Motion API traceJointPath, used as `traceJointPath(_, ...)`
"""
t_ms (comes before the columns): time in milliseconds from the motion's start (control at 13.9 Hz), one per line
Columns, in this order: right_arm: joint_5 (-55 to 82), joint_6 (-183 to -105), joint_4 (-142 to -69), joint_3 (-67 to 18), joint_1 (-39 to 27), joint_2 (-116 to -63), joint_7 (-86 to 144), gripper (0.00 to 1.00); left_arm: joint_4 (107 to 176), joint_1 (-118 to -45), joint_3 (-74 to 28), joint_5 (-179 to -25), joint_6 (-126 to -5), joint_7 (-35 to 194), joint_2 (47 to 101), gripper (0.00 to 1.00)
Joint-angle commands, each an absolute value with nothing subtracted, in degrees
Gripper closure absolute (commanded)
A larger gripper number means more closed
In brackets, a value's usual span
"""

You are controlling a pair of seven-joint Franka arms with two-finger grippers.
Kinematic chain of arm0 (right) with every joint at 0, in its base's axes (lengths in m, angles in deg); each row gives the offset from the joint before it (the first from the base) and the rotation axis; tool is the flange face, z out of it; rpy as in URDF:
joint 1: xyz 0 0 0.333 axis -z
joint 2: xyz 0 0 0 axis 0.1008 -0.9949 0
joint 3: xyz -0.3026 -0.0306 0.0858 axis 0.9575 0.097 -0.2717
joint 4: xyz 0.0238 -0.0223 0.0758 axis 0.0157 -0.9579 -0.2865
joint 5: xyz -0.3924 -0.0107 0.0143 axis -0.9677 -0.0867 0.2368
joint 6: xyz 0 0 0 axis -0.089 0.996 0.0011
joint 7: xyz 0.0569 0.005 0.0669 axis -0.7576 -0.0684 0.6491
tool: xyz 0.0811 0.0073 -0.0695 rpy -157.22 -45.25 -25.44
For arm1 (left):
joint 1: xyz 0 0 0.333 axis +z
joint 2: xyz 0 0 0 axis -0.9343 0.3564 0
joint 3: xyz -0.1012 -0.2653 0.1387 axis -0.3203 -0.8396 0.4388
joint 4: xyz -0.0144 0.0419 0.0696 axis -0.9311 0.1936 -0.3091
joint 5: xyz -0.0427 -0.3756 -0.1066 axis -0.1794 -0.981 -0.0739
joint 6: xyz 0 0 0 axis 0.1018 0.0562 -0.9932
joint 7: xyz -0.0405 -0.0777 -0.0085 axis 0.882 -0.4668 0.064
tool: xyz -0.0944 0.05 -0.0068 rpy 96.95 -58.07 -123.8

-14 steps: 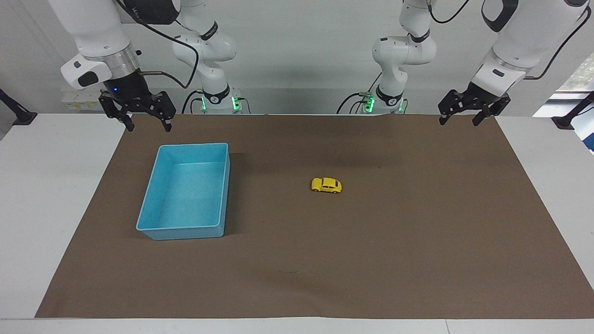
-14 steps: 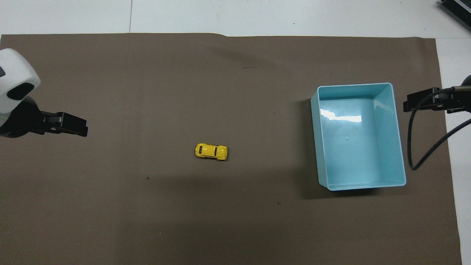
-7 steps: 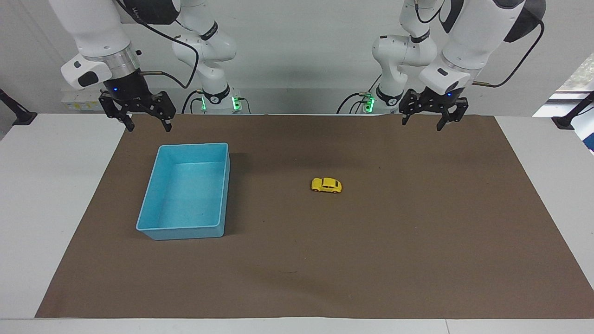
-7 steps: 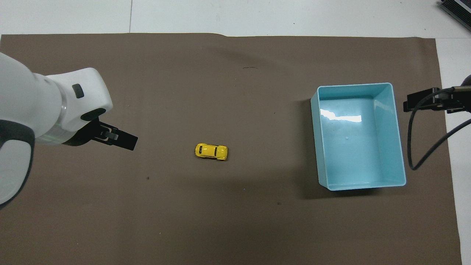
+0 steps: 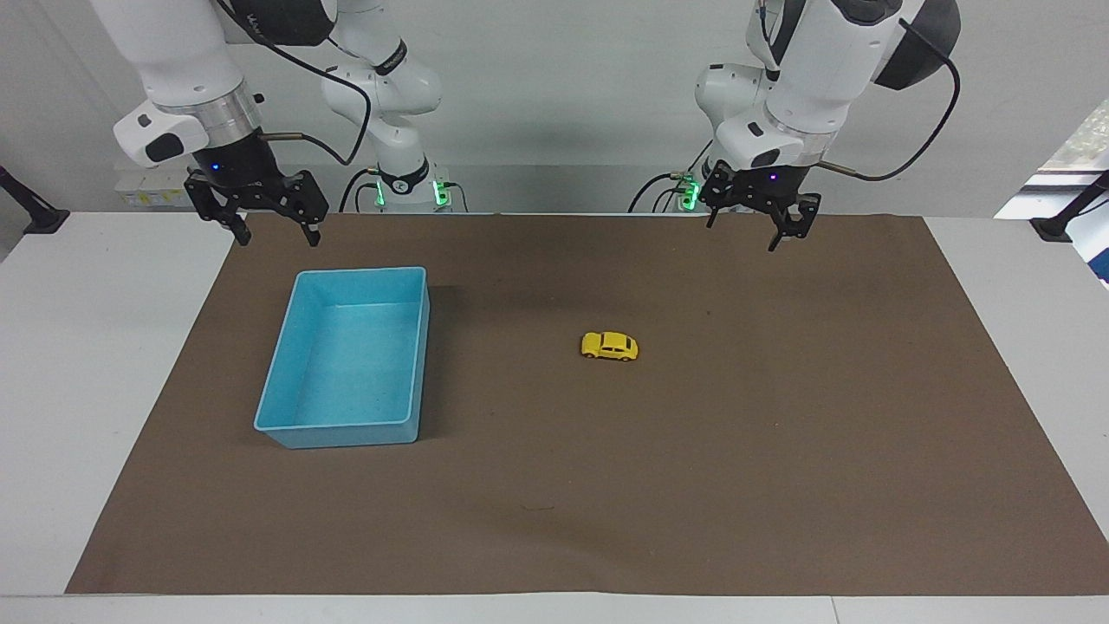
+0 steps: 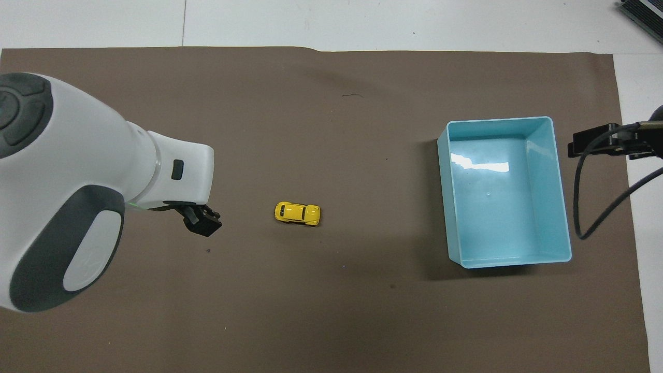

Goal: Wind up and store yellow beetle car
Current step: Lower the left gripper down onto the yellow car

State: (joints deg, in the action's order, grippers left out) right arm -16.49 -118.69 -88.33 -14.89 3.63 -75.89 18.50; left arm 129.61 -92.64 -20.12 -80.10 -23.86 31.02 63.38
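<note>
The yellow beetle car (image 5: 609, 346) (image 6: 297, 213) stands on its wheels near the middle of the brown mat, with nothing touching it. My left gripper (image 5: 742, 234) (image 6: 202, 223) hangs open and empty in the air over the mat, off to the car's side toward the left arm's end. An empty blue bin (image 5: 346, 364) (image 6: 505, 197) sits toward the right arm's end of the table. My right gripper (image 5: 277, 238) (image 6: 595, 142) waits open and empty above the mat's edge beside the bin.
The brown mat (image 5: 780, 451) covers most of the white table (image 5: 87, 390). A black cable (image 6: 595, 207) loops from the right arm beside the bin. A dark object (image 6: 642, 13) lies at the table's corner farthest from the robots.
The left arm has swung in from its end of the table toward the middle, bringing its open gripper closer to the car. The right arm, car and bin have not moved.
</note>
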Motion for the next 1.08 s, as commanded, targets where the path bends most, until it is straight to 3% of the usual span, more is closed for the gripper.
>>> traceJointPath(0, -16.30, -118.10, -88.30, -15.12, 3.94, -75.47, 17.84, 0.00, 130.90, -93.99, -19.07, -79.66, -25.68, 23.00, 63.18, 0.00)
traceJointPath(288, -16.30, -118.18, -88.38, -15.12, 3.94, -75.47, 17.84, 0.00, 135.02, -94.08, -19.07, -79.48, -26.64, 13.75, 61.95, 0.00)
traceJointPath(721, -16.30, -118.10, -88.30, -15.12, 3.94, -75.47, 17.75, 0.00, 137.67, -99.52, -19.07, -77.02, -35.77, 13.04, 66.34, 0.00)
traceJointPath(1009, -16.30, -118.18, -88.30, -15.12, 3.94, -75.47, 17.84, 0.00, 137.85, -103.57, -19.07, -74.74, -44.03, 13.04, 73.27, 0.00)
